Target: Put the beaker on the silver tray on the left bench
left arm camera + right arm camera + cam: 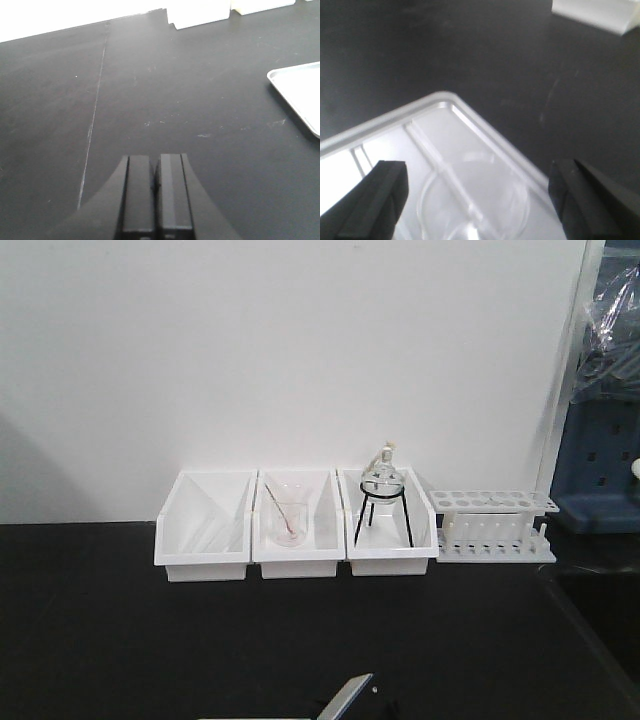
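Beaker point(472, 200) on silver tray point(485, 135), only in right wrist view.

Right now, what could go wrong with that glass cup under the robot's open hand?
1. The beaker stands on the silver tray between the wide-open fingers of the right gripper. If the arm moves sideways instead of up, a finger could tip it.
2. The beaker is near the tray's corner, so a bump could push it toward the rim.
3. Clear glass is hard to see, so its exact edge is uncertain.
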Robot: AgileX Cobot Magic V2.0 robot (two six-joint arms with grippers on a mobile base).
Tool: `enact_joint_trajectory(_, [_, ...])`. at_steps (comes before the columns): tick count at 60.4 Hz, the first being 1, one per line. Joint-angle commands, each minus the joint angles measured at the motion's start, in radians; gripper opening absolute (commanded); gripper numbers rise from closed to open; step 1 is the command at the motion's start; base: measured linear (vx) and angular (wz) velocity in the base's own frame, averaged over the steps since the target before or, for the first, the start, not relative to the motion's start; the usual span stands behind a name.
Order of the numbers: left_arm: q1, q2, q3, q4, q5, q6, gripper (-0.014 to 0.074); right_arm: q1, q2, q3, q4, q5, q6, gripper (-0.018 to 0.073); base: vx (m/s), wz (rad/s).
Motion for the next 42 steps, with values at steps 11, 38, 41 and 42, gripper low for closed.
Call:
enact_joint_trajectory(11, [-0.007,-0.007,0.02,0.0,-0.082,-0.002,0.0001,-0.004,-0.233,-0.022,0.043,0.065,0.011,0.0556,0.0,0.0])
enact_joint_trajectory(38, [-0.007,-0.007,0.02,0.0,-0.082,-0.002,0.0001,-0.003,-0.703,-0.022,0.039,0.645,0.242,-0.0017,0.0,0.0])
enact_joint_trajectory(41, [-0.007,-0.007,0.02,0.0,-0.082,-0.002,0.0001,-0.003,-0.756,-0.022,0.039,0.711,0.242,-0.0015,0.0,0.0])
enact_joint_trajectory(42, [-0.007,-0.007,0.02,0.0,-0.082,-0.002,0.0001,-0.003,-0.778,-0.022,0.039,0.738,0.242,-0.0015,0.0,0.0])
